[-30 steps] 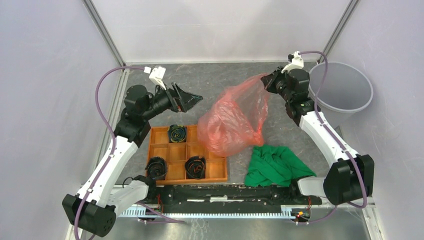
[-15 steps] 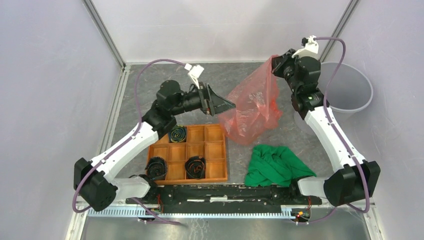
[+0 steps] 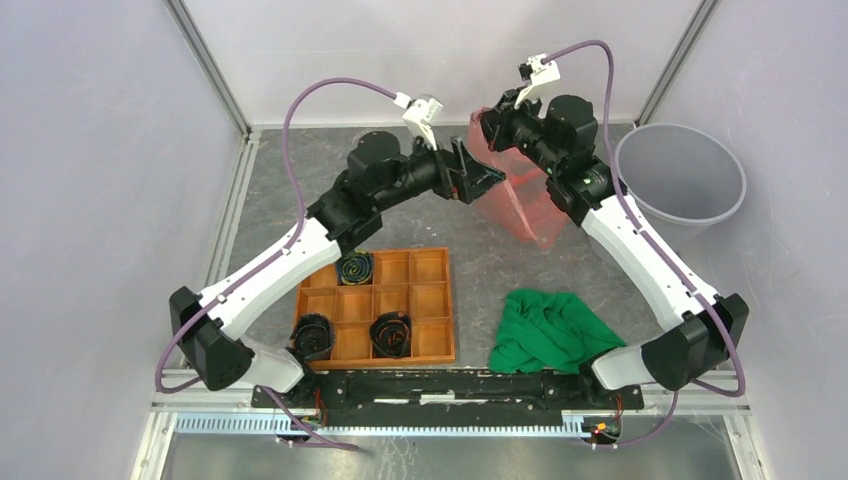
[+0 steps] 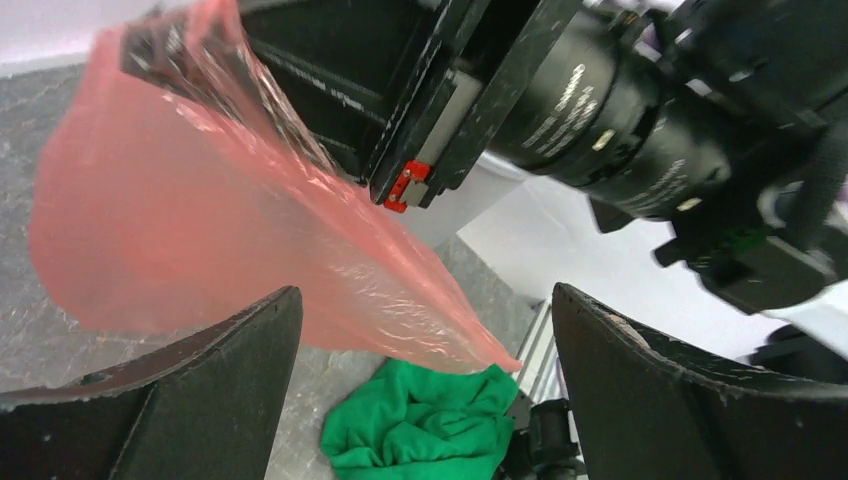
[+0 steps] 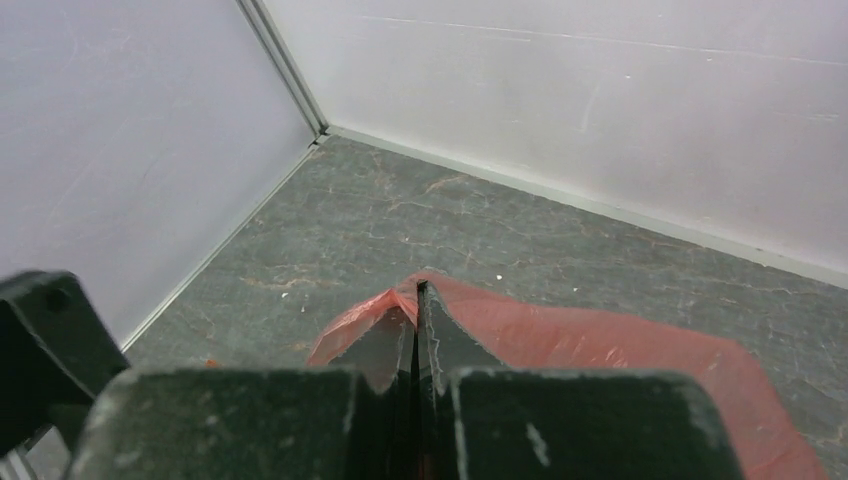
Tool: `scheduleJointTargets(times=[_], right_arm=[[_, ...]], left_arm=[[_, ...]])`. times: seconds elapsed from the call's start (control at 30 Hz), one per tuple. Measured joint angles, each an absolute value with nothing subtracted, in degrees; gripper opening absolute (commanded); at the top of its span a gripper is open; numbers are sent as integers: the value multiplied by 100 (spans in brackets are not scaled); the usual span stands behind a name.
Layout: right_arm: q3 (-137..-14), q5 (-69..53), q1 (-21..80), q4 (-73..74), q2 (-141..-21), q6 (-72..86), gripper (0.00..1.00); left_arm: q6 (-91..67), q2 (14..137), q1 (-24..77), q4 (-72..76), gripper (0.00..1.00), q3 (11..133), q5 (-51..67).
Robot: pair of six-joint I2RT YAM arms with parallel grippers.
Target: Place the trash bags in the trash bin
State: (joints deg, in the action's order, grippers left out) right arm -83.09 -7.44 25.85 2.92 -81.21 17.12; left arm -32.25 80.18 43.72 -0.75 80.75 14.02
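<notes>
Right pincer (image 5: 417, 296) pinches the red trash bag (image 4: 200, 230) aloft; left pincer (image 4: 425, 298) gapes beside it; motor lettering (image 4: 575, 88) unreadable

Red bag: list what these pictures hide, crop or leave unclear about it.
- Top view: the red bag has its top edge behind the right gripper; whether the open left gripper touches it is unclear.
- Left wrist view: the film veils the grip point, which the top edge crops.
- Right wrist view: the shut fingers cover the pinched fold; the bottom edge crops the rest.
</notes>
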Motion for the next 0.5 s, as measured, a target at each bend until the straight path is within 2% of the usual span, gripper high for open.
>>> scheduleJointTargets(times=[0.2,0.33,0.4,0.43,0.47,0.5], right_arm=[[-8370,-622,2744,342,-8208,1664,0],[-8379,-532,2810,353,-8302,1743,0],[-8379,-508,2829,355,-8333,1815,0],[-8379,-497,2840,355,-8335,1837,0],[-8379,-495,2845,355,-8337,1857,2],[-8379,-497,2853,353,-8335,1870,8]], left_arm=[[-3033,8307,4530,-233,97,7990,1031],[-3020,8372,4506,-270,81,7776,770],[-3020,8451,4488,-355,68,7738,569],[-3020,8501,4471,-405,57,7738,447],[-3017,8534,4445,-432,42,7732,373],[-3026,8562,4416,-432,27,7714,296]])
